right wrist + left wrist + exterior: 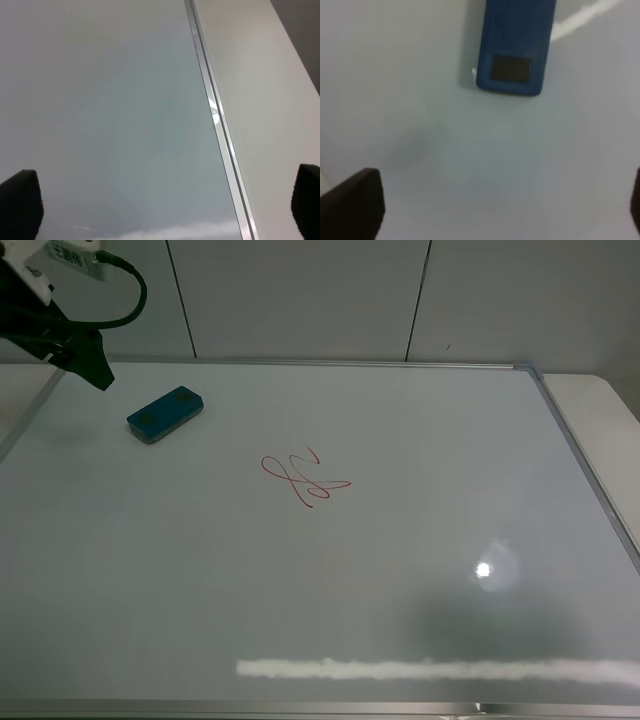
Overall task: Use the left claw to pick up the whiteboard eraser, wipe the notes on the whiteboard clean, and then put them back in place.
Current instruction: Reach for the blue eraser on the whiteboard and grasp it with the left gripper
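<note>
Both the left hand (492,205) and right hand (162,202) gape empty; the whiteboard eraser (165,414) lies free.

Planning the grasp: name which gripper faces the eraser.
The left claw: the whiteboard eraser lies ahead of it; the right gripper faces only whiteboard and frame.

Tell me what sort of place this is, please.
Probably an office or lab test bench: a large glossy white whiteboard with a thin silver frame lies flat, a small teal rectangular eraser and a red marker scribble on it, plain white wall panels behind.
</note>
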Available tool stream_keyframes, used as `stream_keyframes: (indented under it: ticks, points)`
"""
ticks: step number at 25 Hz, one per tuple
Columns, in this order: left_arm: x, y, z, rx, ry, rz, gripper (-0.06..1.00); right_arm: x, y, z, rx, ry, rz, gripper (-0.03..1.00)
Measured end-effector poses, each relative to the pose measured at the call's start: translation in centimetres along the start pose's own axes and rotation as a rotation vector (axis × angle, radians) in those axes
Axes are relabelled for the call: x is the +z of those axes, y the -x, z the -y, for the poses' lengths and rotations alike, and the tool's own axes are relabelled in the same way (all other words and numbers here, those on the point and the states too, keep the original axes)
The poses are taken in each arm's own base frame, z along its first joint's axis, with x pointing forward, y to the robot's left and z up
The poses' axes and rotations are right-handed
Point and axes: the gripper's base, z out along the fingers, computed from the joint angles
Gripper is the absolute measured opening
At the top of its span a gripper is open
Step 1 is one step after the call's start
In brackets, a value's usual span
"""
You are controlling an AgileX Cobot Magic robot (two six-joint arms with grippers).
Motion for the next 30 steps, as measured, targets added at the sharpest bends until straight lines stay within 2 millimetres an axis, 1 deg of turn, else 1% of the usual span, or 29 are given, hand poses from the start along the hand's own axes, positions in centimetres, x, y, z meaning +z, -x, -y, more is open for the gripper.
stream_keyframes:
  ticks: [4,9,15,22,30]
  points:
    - [2.4,0.4,-0.9,-0.011,-0.028,-0.051,0.99,0.0,0.0,0.0,0.0,0.0,0.0,0.99]
    - [4.4,1.5,-1.4,-0.011,-0.056,-0.07,0.99,0.0,0.0,0.0,0.0,0.0,0.0,0.99]
    - [6.9,2.2,-0.7,0.036,-0.078,-0.083,0.99,0.0,0.0,0.0,0.0,0.0,0.0,0.99]
    - [9.8,2.2,0.1,0.054,-0.098,-0.101,0.99,0.0,0.0,0.0,0.0,0.0,0.0,0.99]
    - [11.6,3.0,1.1,0.085,-0.099,-0.088,0.99,0.0,0.0,0.0,0.0,0.0,0.0,0.99]
